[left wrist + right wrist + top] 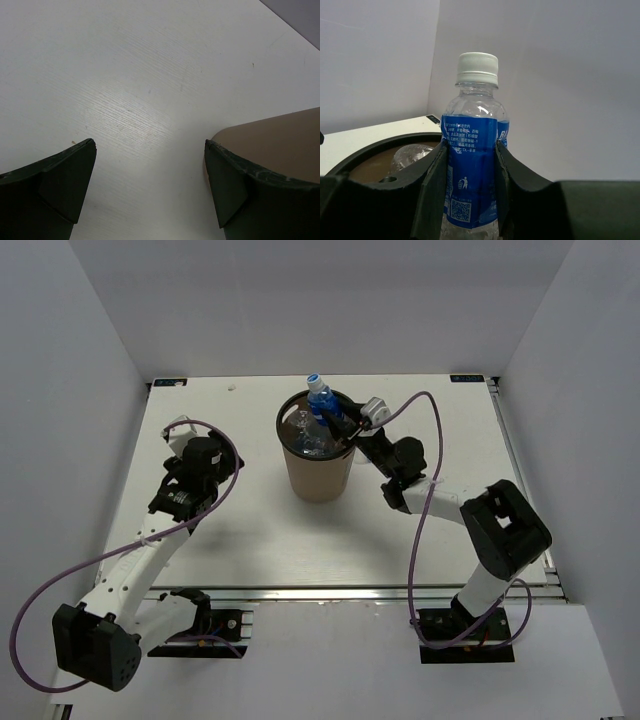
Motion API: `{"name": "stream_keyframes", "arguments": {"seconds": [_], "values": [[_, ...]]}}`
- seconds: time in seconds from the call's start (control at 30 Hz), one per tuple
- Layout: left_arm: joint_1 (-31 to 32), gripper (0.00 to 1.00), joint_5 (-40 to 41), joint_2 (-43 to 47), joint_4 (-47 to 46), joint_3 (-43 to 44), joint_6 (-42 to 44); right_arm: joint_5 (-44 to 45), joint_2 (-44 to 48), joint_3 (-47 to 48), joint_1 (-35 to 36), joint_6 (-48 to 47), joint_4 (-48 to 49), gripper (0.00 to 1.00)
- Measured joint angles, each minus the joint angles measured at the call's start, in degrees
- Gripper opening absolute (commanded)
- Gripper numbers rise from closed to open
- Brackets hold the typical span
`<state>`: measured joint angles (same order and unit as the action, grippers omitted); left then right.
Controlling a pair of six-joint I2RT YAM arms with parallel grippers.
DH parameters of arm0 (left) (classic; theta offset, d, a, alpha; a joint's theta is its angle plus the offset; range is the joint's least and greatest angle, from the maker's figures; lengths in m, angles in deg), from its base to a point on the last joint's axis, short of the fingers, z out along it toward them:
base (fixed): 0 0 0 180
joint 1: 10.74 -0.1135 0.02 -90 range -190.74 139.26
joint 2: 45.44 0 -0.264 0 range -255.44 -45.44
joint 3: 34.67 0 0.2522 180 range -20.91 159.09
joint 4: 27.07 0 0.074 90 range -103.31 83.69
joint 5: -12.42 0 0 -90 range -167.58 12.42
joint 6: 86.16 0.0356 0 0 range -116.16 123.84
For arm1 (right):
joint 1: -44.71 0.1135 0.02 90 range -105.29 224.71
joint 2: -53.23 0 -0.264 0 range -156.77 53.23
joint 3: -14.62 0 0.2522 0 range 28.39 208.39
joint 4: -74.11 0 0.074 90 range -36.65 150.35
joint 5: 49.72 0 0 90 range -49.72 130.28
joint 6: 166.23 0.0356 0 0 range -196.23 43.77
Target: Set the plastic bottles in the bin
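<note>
The brown bin stands at the table's middle back. My right gripper is shut on a clear plastic bottle with a blue label and white cap, held over the bin's opening. In the right wrist view the bottle is squeezed at its label between the fingers, and the bin's dark rim lies below left with another bottle inside. More bottles show inside the bin from above. My left gripper is open and empty, well above the table left of the bin.
White walls close in the table on the left, back and right. The table's front edge has a metal rail. Purple cables loop from both arms.
</note>
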<state>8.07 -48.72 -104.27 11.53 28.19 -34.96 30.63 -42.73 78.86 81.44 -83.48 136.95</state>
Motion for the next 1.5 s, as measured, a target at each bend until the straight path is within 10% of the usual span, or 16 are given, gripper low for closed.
{"name": "stream_keyframes", "arguments": {"seconds": [0.2,0.27,1.07,1.5], "values": [[0.00,0.98,0.00,0.00,0.02,0.00,-0.04,-0.28,0.76,-1.51,0.04,-0.96,0.76,0.62],[0.00,0.98,0.00,0.00,0.02,0.00,-0.02,-0.26,1.84,-2.29,0.20,-0.96,-0.09,0.88],[0.00,0.98,-0.63,-1.25,0.00,0.00,-0.02,-3.21,10.47,15.58,0.20,1.51,-31.34,0.89],[0.00,0.98,-0.79,-1.66,0.00,-0.66,0.04,-5.27,-0.68,35.23,0.39,2.49,-54.10,0.22]]}}
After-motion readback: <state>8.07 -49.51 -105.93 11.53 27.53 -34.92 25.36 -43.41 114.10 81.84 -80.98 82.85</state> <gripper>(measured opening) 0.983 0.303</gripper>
